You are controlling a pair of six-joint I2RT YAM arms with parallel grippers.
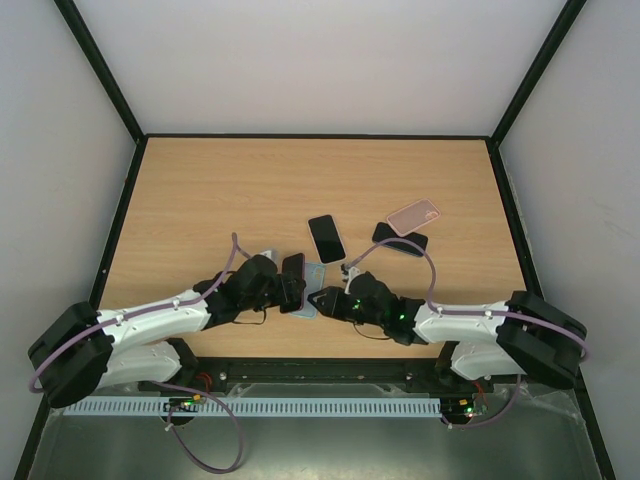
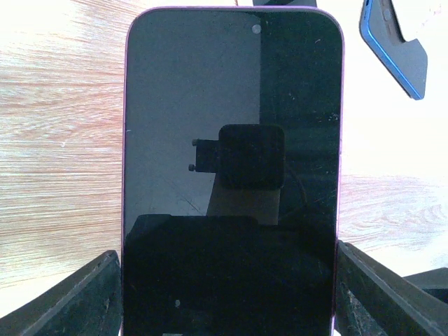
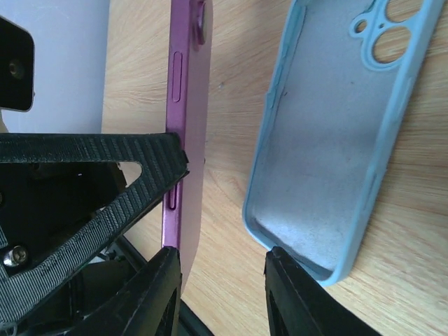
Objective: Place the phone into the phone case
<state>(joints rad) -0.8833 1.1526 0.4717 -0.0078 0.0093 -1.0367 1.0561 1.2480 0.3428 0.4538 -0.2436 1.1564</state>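
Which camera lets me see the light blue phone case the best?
The right wrist view: the light blue phone case fills much of it, open side up, with its camera holes clear. In the top external view the case is just a small pale strip, partly hidden. In the left wrist view the phone blocks nearly everything.

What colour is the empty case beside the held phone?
Light blue case, best seen from the right wrist view.

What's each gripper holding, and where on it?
Left gripper clamps the purple phone across its long edges, near the middle. Right gripper: nothing.
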